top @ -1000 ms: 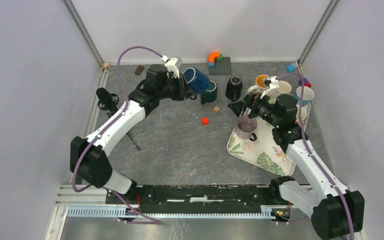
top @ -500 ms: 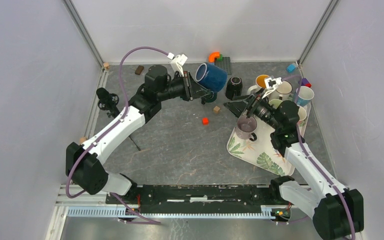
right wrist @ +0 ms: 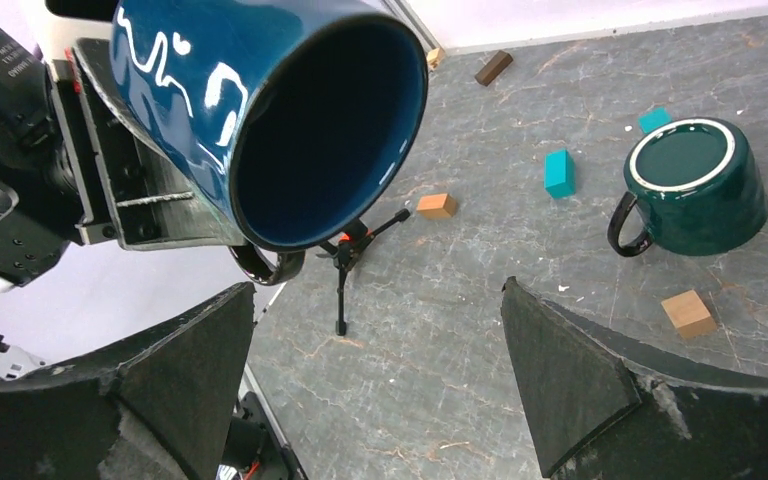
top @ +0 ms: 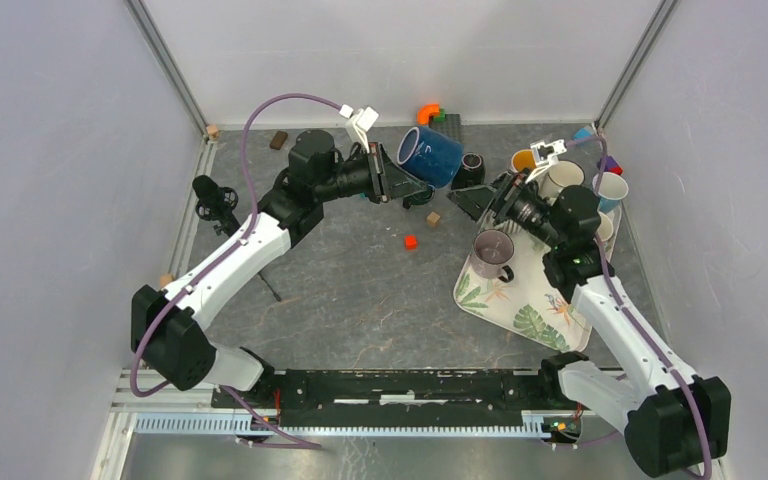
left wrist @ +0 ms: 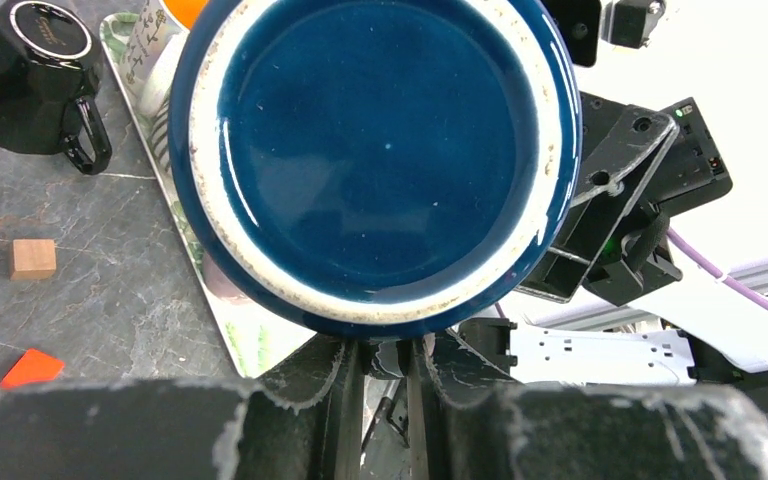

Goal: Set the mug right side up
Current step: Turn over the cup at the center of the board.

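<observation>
While held clear of the bench (top: 360, 290), the blue mug (top: 430, 155) lies tipped on its side, with its base toward the left gripper (top: 388, 178) and its open mouth toward the right gripper (top: 487, 197). Left jaws are nearly closed, clamped on the mug by its handle. Right jaws are spread wide and hold nothing, facing the mug's mouth. A green mug (right wrist: 695, 185) sits inverted on the bench nearby.
</observation>
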